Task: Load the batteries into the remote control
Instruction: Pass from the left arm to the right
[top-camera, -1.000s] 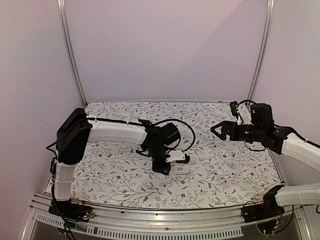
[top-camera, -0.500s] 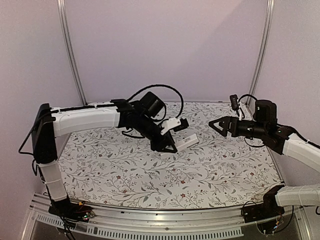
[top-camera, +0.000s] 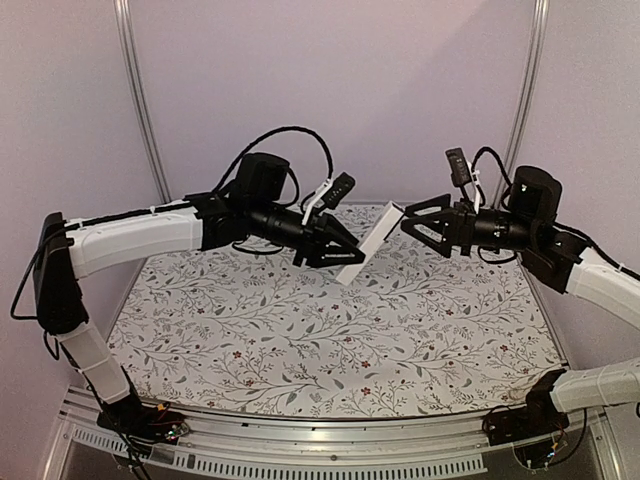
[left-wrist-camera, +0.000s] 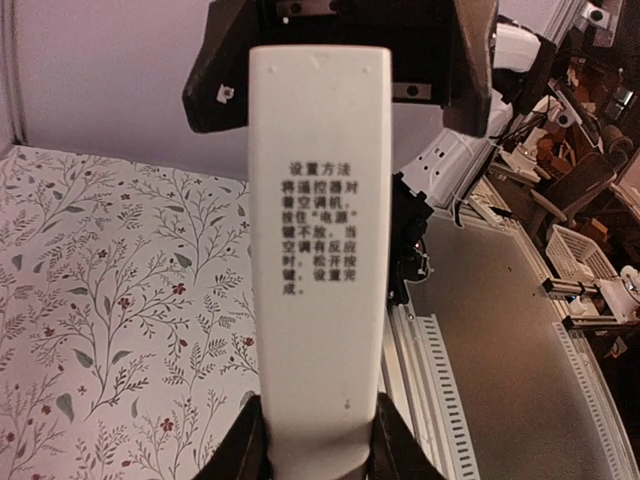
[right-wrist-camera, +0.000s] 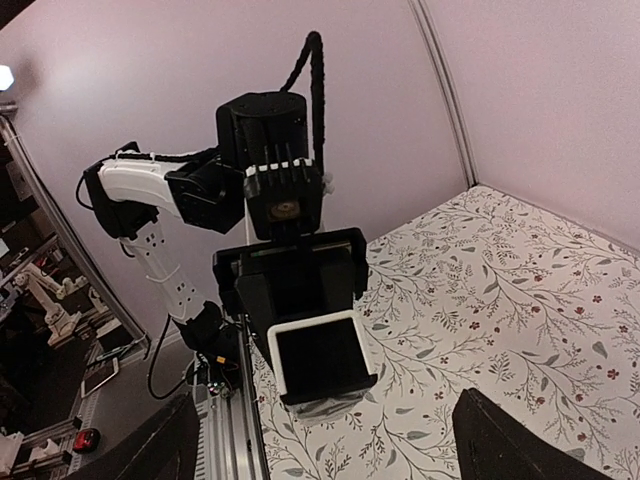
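Top external: remote (top-camera: 372, 242) up in air over far-centre of mat (top-camera: 300, 340), tilted, upper end toward mat's right side. Clamped at lower end by L gripper (top-camera: 343, 258), squeezed tight on both long edges.

L wrist: same grip, fingers (left-wrist-camera: 243, 452) pressed on near end of remote (left-wrist-camera: 320, 250). Plain white back w/ block of printed characters facing cam. Mat (left-wrist-camera: 100, 300) far below.

R gripper (top-camera: 404, 221) also above mat, over far-right part, level w/ remote's upper end. Jaws spread wide, gripping nothing. Tip of remote just in front of those jaws; contact or not, can't tell.

R wrist: remote (right-wrist-camera: 322, 358) seen end-on, dark panel in white rim, centred betw. R fingers (right-wrist-camera: 150, 450) at frame's lower corners, clear of both.
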